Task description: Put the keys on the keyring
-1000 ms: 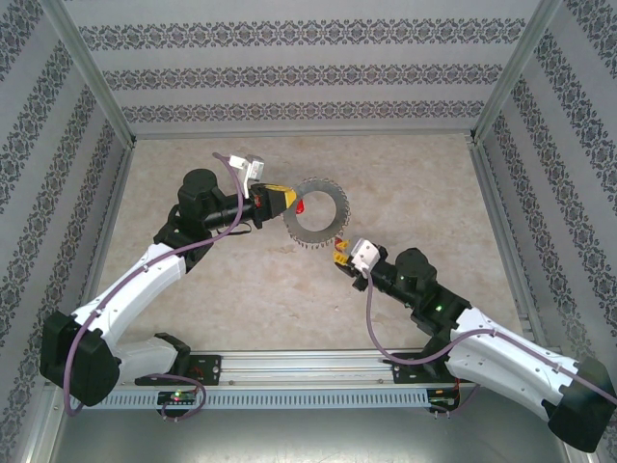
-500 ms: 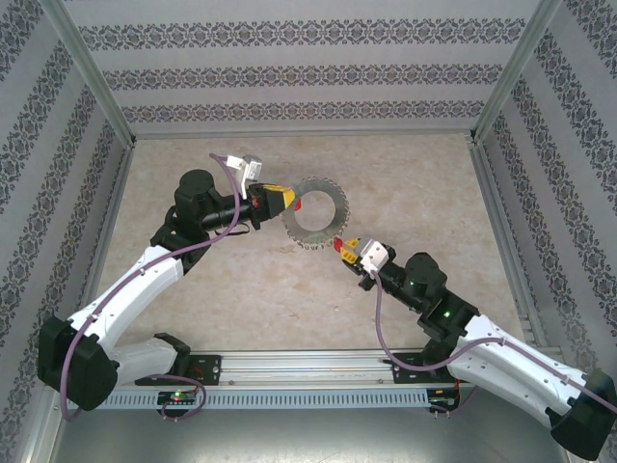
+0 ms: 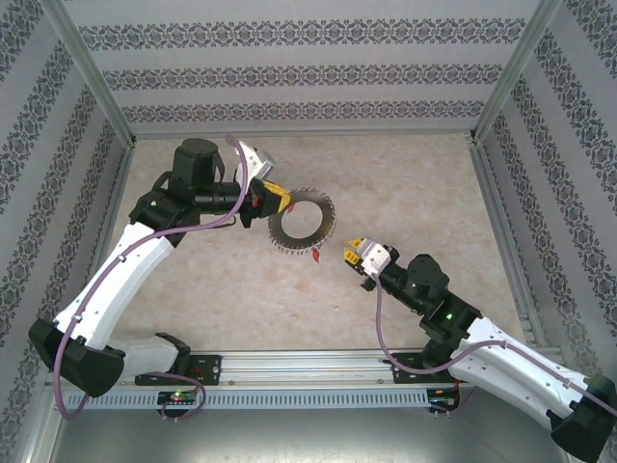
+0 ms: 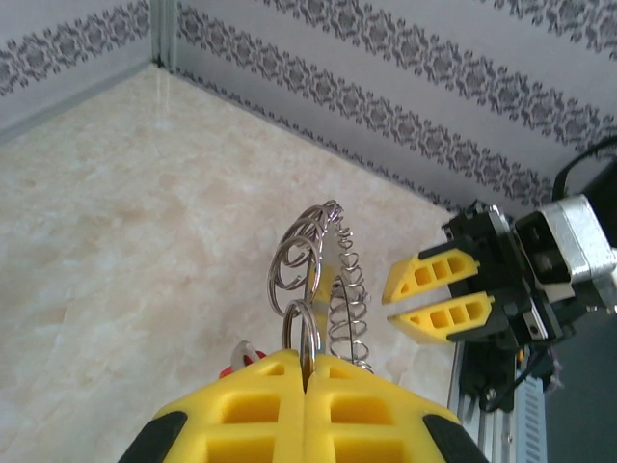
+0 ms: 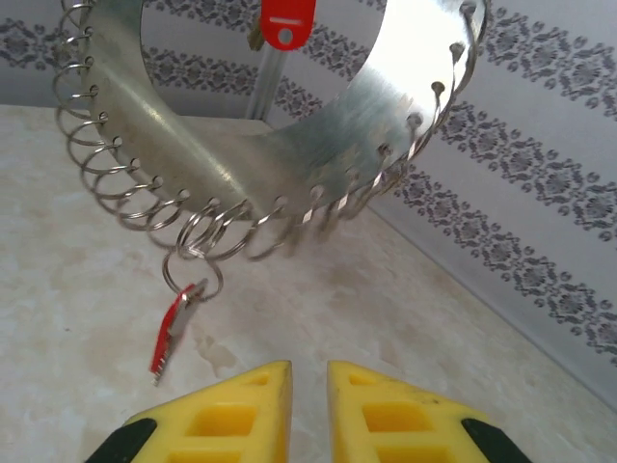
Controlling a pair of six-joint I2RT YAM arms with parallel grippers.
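Nearest the arm bases, the right gripper (image 3: 355,252) hovers over the table (image 3: 434,183). Its fingers are parted by a narrow gap with nothing between them. In the top view a red key (image 3: 316,257) lies at its nine o'clock, just beside the fingertips. Seen from the right wrist, that key sits at about ten o'clock from the fingers, blade down, with its long axis close to vertical. It dangles from a small wire loop on the lowest edge of the keyring (image 3: 301,221).

The keyring is lifted off the table and tilted, with its flat face turned toward the right wrist. A second red key (image 5: 287,21) shows in its central hole at twelve o'clock.

Farthest back, at the ring's ten o'clock, the left gripper (image 3: 275,201) is clenched on the ring's looped rim.

The right arm is by far the nearer to the hanging key. Any reach for it would likely run leftward and slightly upward, meeting the key across its thin vertical blade.
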